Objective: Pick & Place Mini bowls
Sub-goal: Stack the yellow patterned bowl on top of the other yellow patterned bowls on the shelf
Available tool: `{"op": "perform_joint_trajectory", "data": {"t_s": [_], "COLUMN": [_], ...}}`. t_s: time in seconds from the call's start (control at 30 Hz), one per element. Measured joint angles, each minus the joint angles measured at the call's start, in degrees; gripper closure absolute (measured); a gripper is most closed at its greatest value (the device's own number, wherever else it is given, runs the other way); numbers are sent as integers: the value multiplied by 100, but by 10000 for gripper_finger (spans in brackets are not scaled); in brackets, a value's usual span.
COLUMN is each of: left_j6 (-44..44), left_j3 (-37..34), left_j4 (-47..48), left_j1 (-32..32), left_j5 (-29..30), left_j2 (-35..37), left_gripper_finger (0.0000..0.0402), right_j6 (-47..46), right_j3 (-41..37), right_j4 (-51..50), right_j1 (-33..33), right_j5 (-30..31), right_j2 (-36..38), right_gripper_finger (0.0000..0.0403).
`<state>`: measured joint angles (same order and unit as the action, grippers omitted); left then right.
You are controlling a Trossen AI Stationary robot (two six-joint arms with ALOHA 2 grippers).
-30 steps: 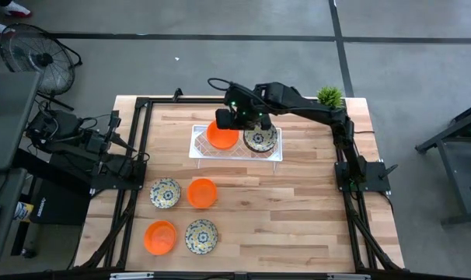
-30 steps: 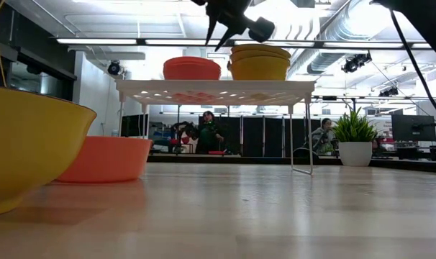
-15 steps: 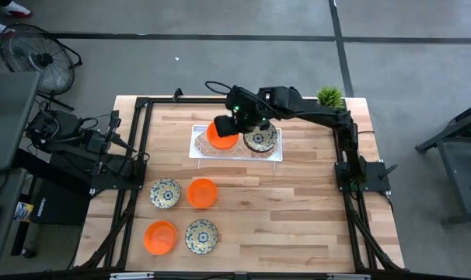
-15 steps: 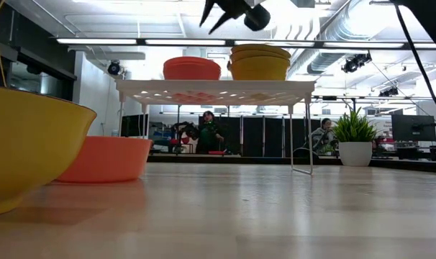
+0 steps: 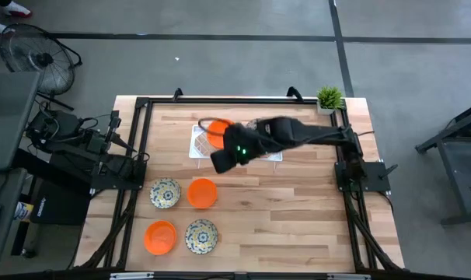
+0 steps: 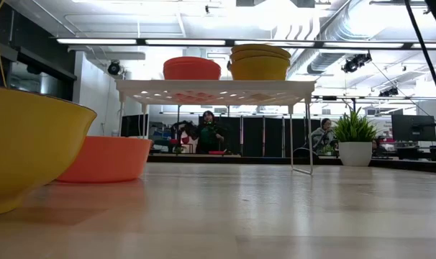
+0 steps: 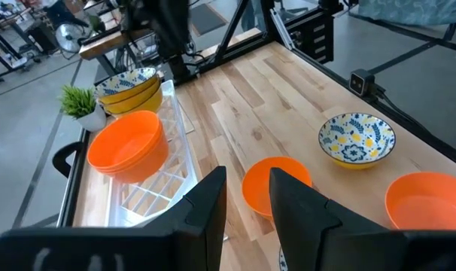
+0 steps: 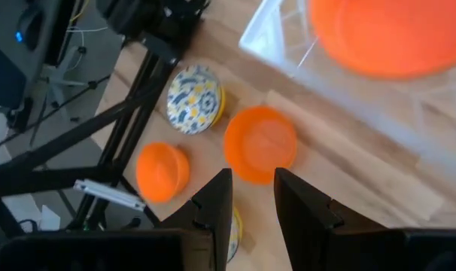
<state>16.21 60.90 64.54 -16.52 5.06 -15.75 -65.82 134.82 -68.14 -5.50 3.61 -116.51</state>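
High view: four mini bowls sit loose on the wooden bench [image 5: 298,210] in the lower left of the frame, two floral and two orange. A cream floral bowl [image 5: 165,193] lies beside a plain orange bowl [image 5: 202,193]; below them a second orange bowl [image 5: 160,236] lies beside a second floral bowl [image 5: 201,236]. The white tray [image 5: 197,142] stands upper centre, with an orange stack [image 5: 214,128] showing on it. The right gripper [image 5: 224,159] hangs over the tray's lower left edge, blurred. The left arm [image 5: 103,144] rests folded off the bench's left side.

Low view: the tray stands raised on legs, carrying a stack of orange bowls at upper centre-left and a stack with yellow outer walls [image 6: 259,63] beside it. An orange bowl and a yellow-walled bowl loom at the left edge.

Left wrist view: the left gripper [image 7: 247,196] shows its jaws narrowly apart with nothing between them. The glossy orange stack and the floral stack sit in the tray at upper left.

Right wrist view: the right gripper [image 8: 252,197] shows its jaws narrowly parted and empty, above the loose bowls.
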Motion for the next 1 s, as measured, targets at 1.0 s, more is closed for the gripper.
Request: {"op": "perform_joint_trajectory", "data": {"t_s": [1.0], "left_j6": [-157], "left_j3": [0], "left_j4": [40], "left_j1": [1], "left_j5": [-28], "left_j2": [-2], "left_gripper_finger": [302], "right_j6": [-3024], "right_j3": [-3900], "right_j4": [4692], "right_j1": [-1712], "right_j5": [1297], "right_j2": [-15], "right_gripper_finger": [314]}}
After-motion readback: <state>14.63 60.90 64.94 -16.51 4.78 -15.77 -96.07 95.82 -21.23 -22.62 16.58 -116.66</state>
